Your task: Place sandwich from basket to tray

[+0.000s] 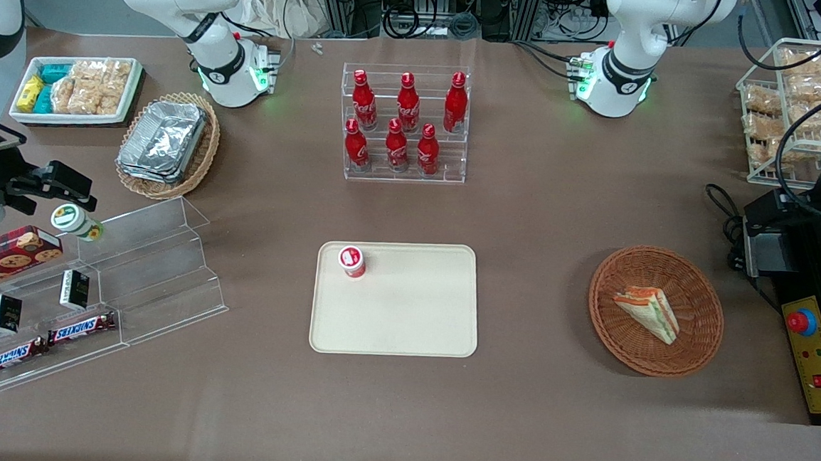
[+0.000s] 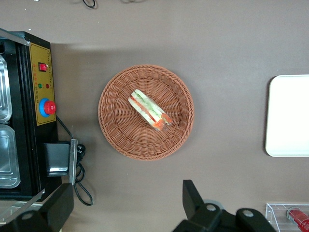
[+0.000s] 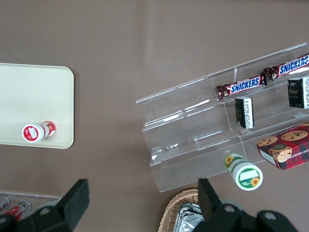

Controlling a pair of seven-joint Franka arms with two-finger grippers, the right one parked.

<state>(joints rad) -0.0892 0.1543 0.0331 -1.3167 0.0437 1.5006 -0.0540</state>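
One brown table (image 1: pixel 561 218) fills the front view, and on it is the clear rack of red bottles (image 1: pixel 406 127) in the upper middle of the frame. Nearer the front camera, at the centre of the frame, lies the cream tray (image 1: pixel 405 316), flat, with a small red cup (image 1: pixel 352 261) standing upright in one of its upper corners. Toward my end of the table, level with the tray and well apart from it, sits the round reddish-brown basket (image 1: pixel 695 348). The sandwich (image 1: pixel 649 311) lies inside it, near the middle of the weave, a wrapped wedge on its side with the orange and green layers showing.

My gripper (image 2: pixel 123 208) hangs above the bare table beside the basket (image 2: pixel 116 140), its two dark fingers (image 2: pixel 193 198) spread wide with nothing between them. The sandwich (image 2: pixel 149 109) is apart from both fingers, untouched, with the basket's rim lying between it and them.
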